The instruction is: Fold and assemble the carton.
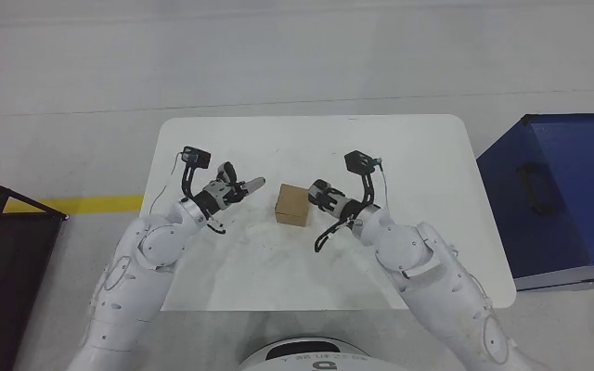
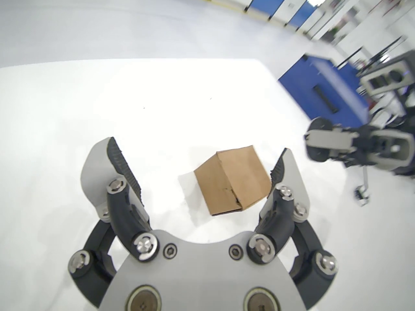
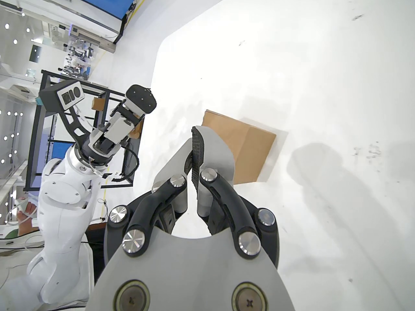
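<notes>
Nearest to us, item one: the left gripper [image 2: 198,145], its metal plate and black linkages close against the lens, jaws spread wide with nothing between them. We log the ribbed dark pads [image 2: 124,163] as facing inward. Item two, the task's thing: one carton [image 2: 233,179], small, brown, plain cardboard, standing as a closed box shape on the white tabletop [image 2: 97,98] near its middle. We note a seam along one upper face that ends in a small dark gap at the edge. From above we place the carton between the two arms. The left gripper is a short way off on one side and apart from it, and the right gripper [image 1: 317,195] is just beside the opposite side. Item three: that right gripper, jaws drawn together with nothing held. Its tip overlaps the carton in its own wrist view, and we cannot tell whether it touches the cardboard. Item four, tabletop: white, with rounded corners and faint scuffs and dark specks across the surface. Item five, beyond the tabletop: a blue bin [image 1: 548,195] on the floor off the robot's right side, a black frame rack [image 1: 19,241] off its left side, and a yellow floor stripe [image 1: 93,201] running toward that rack.
</notes>
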Action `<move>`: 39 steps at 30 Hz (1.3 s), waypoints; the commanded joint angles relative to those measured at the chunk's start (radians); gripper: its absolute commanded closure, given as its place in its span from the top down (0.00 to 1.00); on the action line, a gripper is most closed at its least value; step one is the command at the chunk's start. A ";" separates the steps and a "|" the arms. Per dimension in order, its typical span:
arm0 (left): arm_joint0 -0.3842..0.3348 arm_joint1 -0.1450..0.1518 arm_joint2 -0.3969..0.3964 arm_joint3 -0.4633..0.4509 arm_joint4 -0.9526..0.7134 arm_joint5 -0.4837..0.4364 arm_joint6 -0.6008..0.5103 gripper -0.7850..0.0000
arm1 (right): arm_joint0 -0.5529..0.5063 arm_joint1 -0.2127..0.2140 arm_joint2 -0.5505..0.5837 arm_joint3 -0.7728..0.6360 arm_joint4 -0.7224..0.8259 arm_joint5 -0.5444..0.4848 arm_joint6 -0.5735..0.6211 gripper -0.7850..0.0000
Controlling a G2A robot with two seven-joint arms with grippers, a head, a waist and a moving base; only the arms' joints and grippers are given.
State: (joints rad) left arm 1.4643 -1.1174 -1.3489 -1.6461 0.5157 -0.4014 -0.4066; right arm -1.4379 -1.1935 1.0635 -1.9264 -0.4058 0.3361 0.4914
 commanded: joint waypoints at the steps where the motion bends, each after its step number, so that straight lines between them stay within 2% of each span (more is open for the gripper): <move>1: 0.016 -0.001 -0.007 0.020 -0.124 -0.037 0.006 1.00 | 0.027 -0.011 -0.037 0.052 0.014 -0.002 -0.033 0.00; 4: 0.029 -0.002 -0.011 0.042 -0.192 -0.071 0.005 1.00 | 0.075 -0.026 -0.086 0.118 0.029 0.012 -0.042 0.00; 12: 0.042 -0.001 -0.005 0.059 -0.186 -0.068 0.008 1.00 | 0.155 -0.046 -0.156 0.190 -0.008 0.092 0.010 0.00; 16: 0.043 -0.001 -0.003 0.059 -0.188 -0.068 0.008 1.00 | 0.168 -0.050 -0.174 0.194 -0.043 0.131 0.024 0.00; 22: 0.038 -0.002 0.007 0.056 -0.187 -0.068 0.011 1.00 | 0.161 -0.054 -0.179 0.157 -0.054 0.137 0.018 0.00; 30: 0.035 -0.002 0.013 0.059 -0.187 -0.076 0.017 1.00 | 0.171 -0.058 -0.181 0.178 -0.071 0.144 0.042 0.00; 35: 0.035 -0.001 0.010 0.060 -0.191 -0.077 0.015 1.00 | 0.133 -0.048 -0.155 0.086 -0.051 0.076 0.083 0.00; 39: 0.026 -0.002 0.017 0.064 -0.197 -0.073 0.009 1.00 | 0.089 -0.029 -0.152 0.060 -0.056 -0.064 0.224 0.00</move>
State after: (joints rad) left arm 1.4935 -1.1190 -1.3351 -1.5839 0.3197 -0.4757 -0.3960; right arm -1.3393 -1.2282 0.9164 -1.8697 -0.4514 0.3166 0.6589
